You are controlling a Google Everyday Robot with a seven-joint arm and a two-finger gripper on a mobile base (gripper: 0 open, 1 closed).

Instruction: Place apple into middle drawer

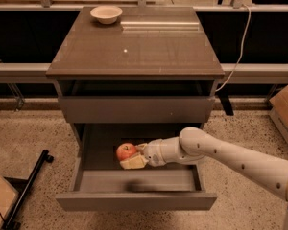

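At near edge, middle drawer (134,201): pulled well out from under the cabinet; grey tray floor and side walls exposed; opening looks done.
Inside drawer, apple (126,151): red, low over the tray floor, left of centre and toward the back, well within the walls; resting on the floor or just above it, cannot tell.
Gripper (131,157): down inside the drawer, entering from the right; cream fingers (130,164) closed around the apple, one beneath it, the other behind; no release yet.
Arm (240,159): white, slants in from lower right across the drawer's right wall.
Done so far: apple brought into the drawer space, by the look of it.
Left to do: probably settle the fruit on the floor, let go, draw clear of the walls.
Risk: round fruit on a smooth tray, may roll once freed.
Above, upper drawer front (134,109): shut, not involved.
Farthest, cabinet top (134,51): brown; cream bowl (106,14) at the far left corner, well apart from the work.
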